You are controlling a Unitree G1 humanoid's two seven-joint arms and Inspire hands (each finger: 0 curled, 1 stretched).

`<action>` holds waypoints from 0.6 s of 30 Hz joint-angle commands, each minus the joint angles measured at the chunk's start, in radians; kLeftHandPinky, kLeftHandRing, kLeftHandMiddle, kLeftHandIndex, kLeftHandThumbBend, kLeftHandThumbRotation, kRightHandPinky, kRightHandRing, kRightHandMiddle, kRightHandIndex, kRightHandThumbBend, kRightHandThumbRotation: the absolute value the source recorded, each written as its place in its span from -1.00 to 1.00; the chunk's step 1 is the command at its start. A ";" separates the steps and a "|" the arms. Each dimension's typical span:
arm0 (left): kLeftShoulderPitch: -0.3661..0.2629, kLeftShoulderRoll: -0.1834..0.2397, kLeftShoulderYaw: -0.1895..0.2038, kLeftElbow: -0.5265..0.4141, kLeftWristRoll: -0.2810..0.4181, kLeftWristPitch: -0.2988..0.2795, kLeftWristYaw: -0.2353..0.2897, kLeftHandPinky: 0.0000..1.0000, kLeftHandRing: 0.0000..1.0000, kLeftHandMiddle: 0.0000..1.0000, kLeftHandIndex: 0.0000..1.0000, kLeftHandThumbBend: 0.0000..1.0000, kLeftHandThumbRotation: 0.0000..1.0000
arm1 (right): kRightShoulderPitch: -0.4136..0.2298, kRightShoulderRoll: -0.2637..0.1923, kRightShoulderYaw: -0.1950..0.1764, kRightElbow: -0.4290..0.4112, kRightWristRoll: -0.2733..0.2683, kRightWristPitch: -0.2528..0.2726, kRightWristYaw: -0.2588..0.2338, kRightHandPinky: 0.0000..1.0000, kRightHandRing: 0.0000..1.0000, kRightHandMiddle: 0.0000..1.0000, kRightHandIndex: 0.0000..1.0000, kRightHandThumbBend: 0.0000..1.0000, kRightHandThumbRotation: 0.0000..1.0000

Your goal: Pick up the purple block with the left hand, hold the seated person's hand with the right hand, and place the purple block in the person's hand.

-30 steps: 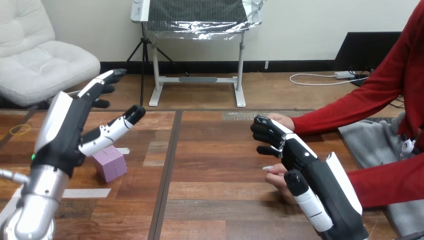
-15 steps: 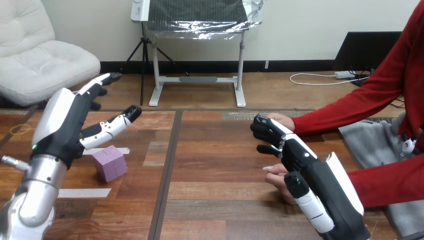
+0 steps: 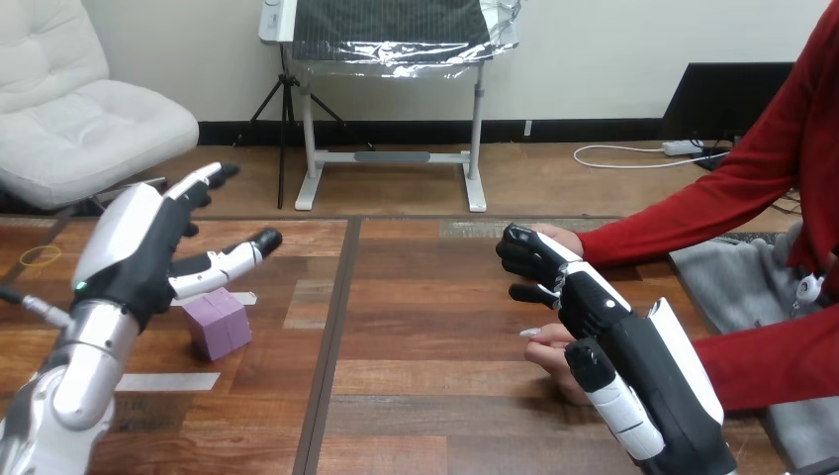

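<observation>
Head view, left side. Left hand [image 3: 134,252] hangs above the surface [image 3: 425,327], fingers spread wide and straight, thumb pointing right, nothing in it. The purple block [image 3: 220,323] sits on the surface just below that thumb, apart from it and untouched. A white tape strip [image 3: 163,381] lies on the surface nearer than the block.

Head view, right side. Right hand [image 3: 604,317] is in front of the person's hand [image 3: 550,346], which reaches in from the right on a red sleeve. The black fingers are open, not wrapped round the person's hand, and the thumb sits on the near side. Some of the person's fingers show beneath the palm, between the thumb and the open fingers. It holds nothing.

Progress, as a judgement:
- The hold on the person's hand is not yet made.
- The pick-up is not yet begun. The left hand has to come down onto the block and close on it.
- Left after that: lift the block, carry it right across the surface and set it down in the person's hand.
</observation>
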 commanded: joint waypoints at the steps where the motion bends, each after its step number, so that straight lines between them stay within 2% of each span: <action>1: -0.121 0.030 -0.036 0.073 0.018 0.002 0.024 0.52 0.76 0.79 0.77 0.19 0.28 | -0.032 -0.014 -0.016 -0.049 0.022 0.004 0.005 0.63 0.75 0.75 0.76 0.49 1.00; 8: -0.172 0.040 -0.073 0.162 0.049 -0.002 0.045 0.55 0.76 0.78 0.76 0.19 0.29 | -0.033 -0.014 -0.018 -0.050 0.024 0.004 0.010 0.63 0.75 0.76 0.76 0.49 1.00; 12: -0.201 0.042 -0.101 0.207 0.074 0.022 0.050 0.60 0.76 0.79 0.76 0.19 0.32 | -0.032 -0.013 -0.018 -0.053 0.023 0.006 0.010 0.63 0.75 0.75 0.76 0.50 1.00; 18: -0.230 0.038 -0.121 0.249 0.079 0.060 0.043 0.63 0.76 0.81 0.78 0.22 0.37 | -0.031 -0.012 -0.019 -0.055 0.020 0.006 0.008 0.63 0.75 0.75 0.75 0.50 1.00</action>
